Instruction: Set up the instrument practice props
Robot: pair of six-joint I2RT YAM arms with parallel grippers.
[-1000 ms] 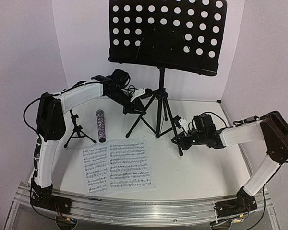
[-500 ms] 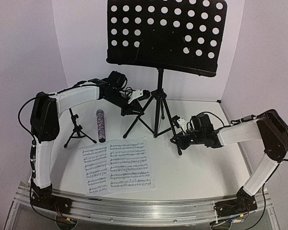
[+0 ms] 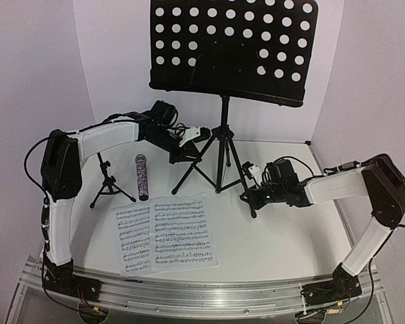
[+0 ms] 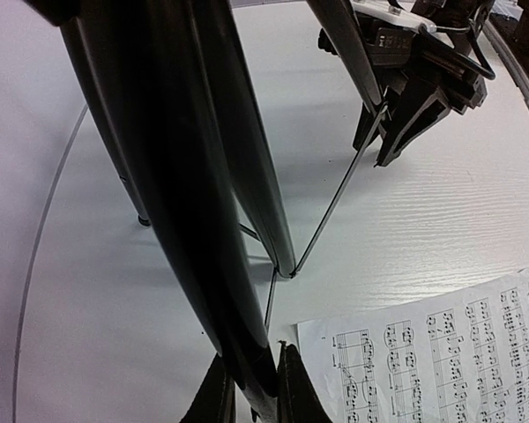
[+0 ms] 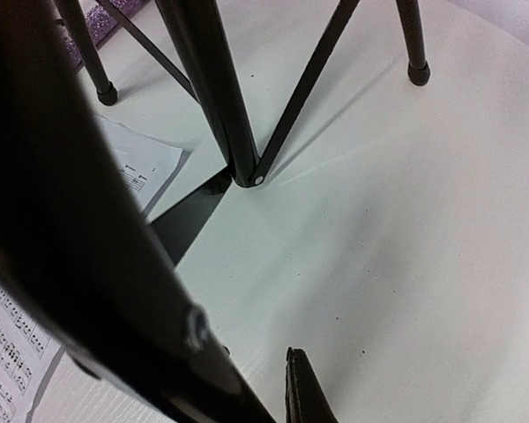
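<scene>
The black music stand stands upright at the back, its perforated desk [image 3: 233, 50] high over its tripod legs [image 3: 219, 165]. My left gripper [image 3: 189, 151] is shut on the stand's left leg [image 4: 203, 220], well above the table, with the fingers [image 4: 293, 388] pinching it. My right gripper [image 3: 251, 194] is at the stand's right leg [image 5: 79, 247]. One finger [image 5: 304, 392] shows with a gap to the leg; the other is hidden. Two music sheets [image 3: 169, 233] lie flat in front. The glittery microphone [image 3: 142, 177] lies beside the small mic stand [image 3: 108, 182].
White walls close in the table at the back and on both sides. The stand's centre pole end [image 5: 244, 172] hangs just above the table. A sheet corner [image 4: 423, 352] lies close to my left fingers. The aluminium rail [image 3: 202, 297] runs along the near edge.
The music stand has shifted slightly to the left, and both grippers have moved left with it. The sheets, microphone and mic stand have not moved.
</scene>
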